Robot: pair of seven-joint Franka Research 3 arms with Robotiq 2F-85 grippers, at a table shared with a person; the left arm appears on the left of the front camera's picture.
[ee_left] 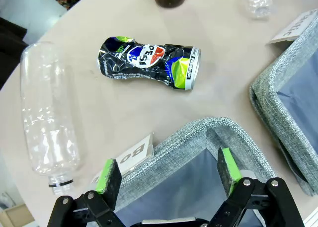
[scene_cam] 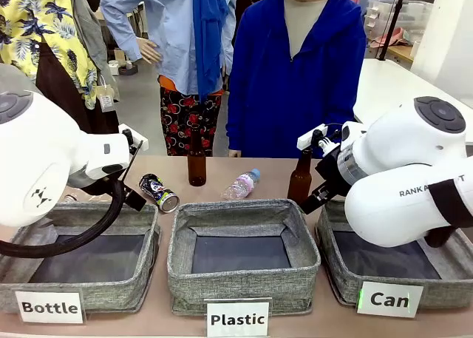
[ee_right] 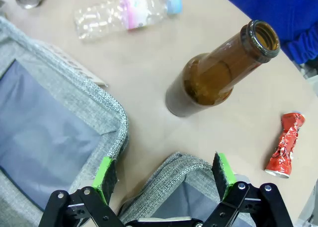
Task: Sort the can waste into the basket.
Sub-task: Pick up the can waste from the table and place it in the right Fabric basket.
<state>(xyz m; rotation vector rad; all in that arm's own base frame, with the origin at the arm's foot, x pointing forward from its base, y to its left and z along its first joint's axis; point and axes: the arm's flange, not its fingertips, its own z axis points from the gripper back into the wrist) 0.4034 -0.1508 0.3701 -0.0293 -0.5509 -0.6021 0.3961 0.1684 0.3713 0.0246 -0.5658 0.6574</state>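
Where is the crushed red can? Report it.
In the right wrist view, the crushed red can lies on the table, picture-right of the brown glass bottle.

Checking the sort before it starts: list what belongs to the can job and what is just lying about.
Job: dark Pepsi can; crushed red can; "Can" basket.
Lying about: left brown bottle; right brown bottle; pink-label plastic bottle; unlabelled plastic bottle; "Plastic" basket; "Bottle" basket.

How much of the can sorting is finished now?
Nothing is done yet: the blue-black can and the red can both lie on the table, outside the Can basket. Nothing is in hand: the left gripper and right gripper are open and empty. Both cans are left.
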